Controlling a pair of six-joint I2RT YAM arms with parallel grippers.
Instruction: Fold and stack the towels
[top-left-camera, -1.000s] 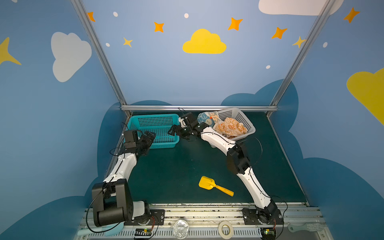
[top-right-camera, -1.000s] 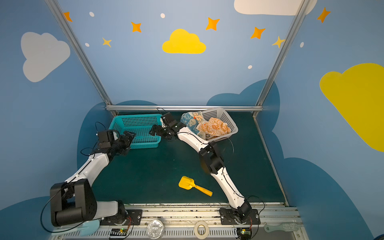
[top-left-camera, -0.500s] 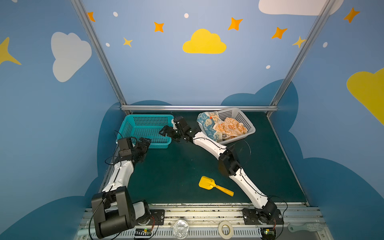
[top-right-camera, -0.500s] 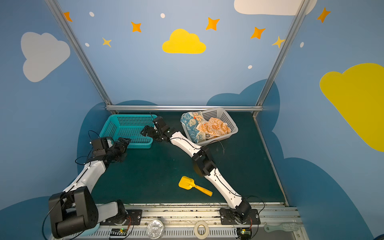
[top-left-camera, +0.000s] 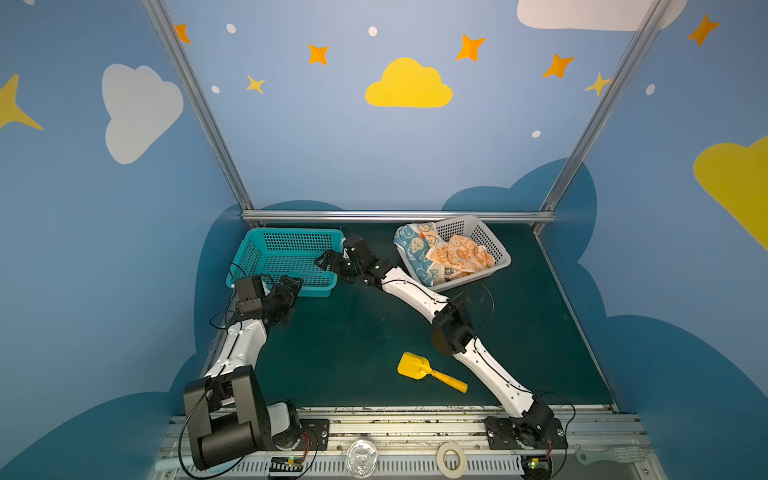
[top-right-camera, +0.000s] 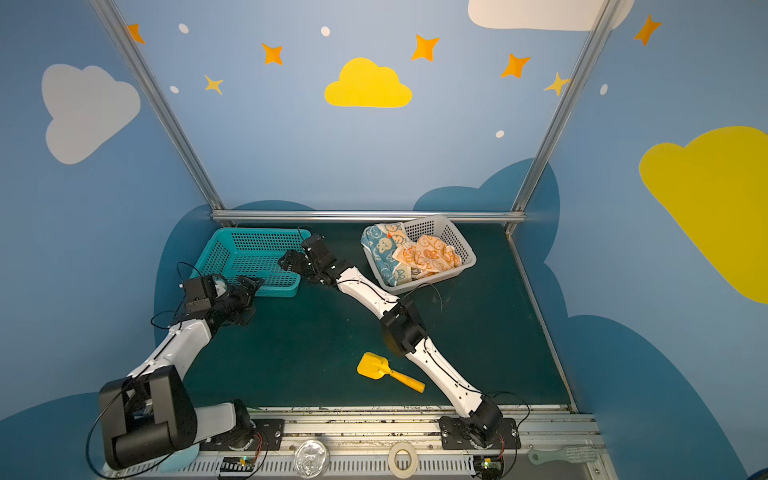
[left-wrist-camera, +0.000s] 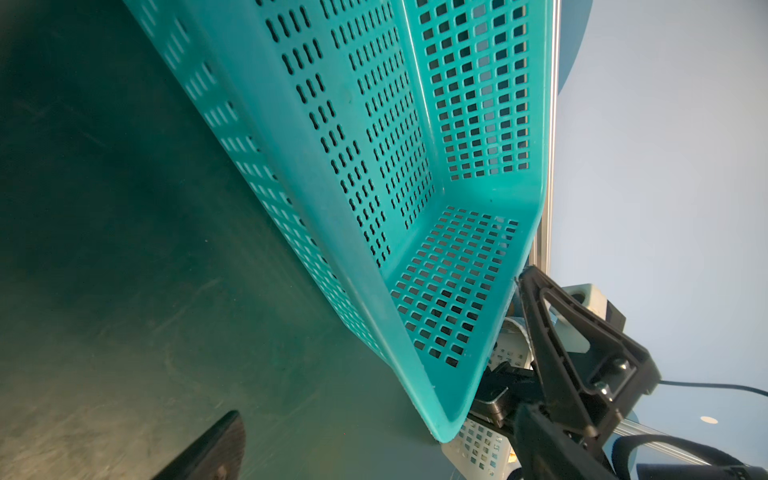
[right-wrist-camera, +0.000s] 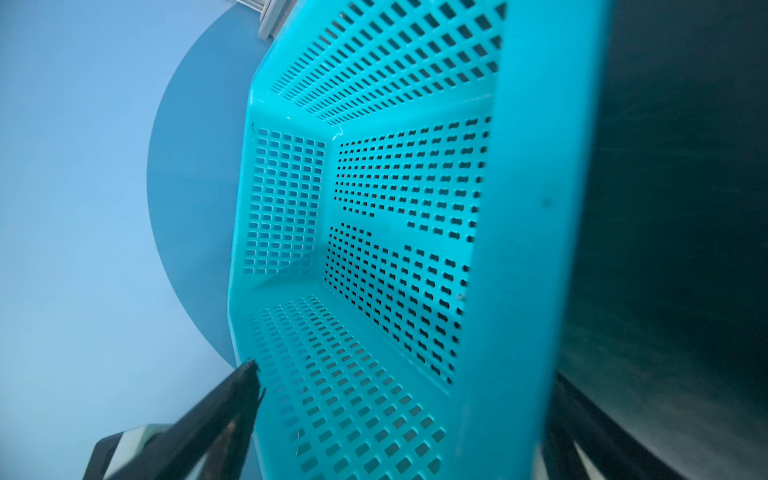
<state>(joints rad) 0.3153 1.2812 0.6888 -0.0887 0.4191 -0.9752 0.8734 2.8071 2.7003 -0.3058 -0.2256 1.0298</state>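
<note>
- bench: dark green mat inside blue walls painted with clouds and stars.
- towels: all in the white basket at the back right of the bench, unfolded and heaped. The blue-and-cream towel is bunched at the basket's left end and spills over the rim. The orange-and-cream towel lies crumpled against it. I cannot tell how many orange cloths make up the heap.
- teal basket: back left, upright and perforated. Its floor and walls fill both wrist views.
- left hand: fingers spread, low over the bench, just in front of the teal basket's front wall and toward its left end. The left wrist view shows one finger above the mat.
- right hand: its arm reaches across the middle. The fingers are spread wide at the teal basket's right end. In the right wrist view one finger sits at a side wall's rim and the other outside the end wall. I cannot tell whether either touches the plastic.
- yellow scoop: flat on the bench, front centre, just beside the right arm and well apart from both baskets.
- front rail: tape roll, clear round lid, pale brush.
</note>
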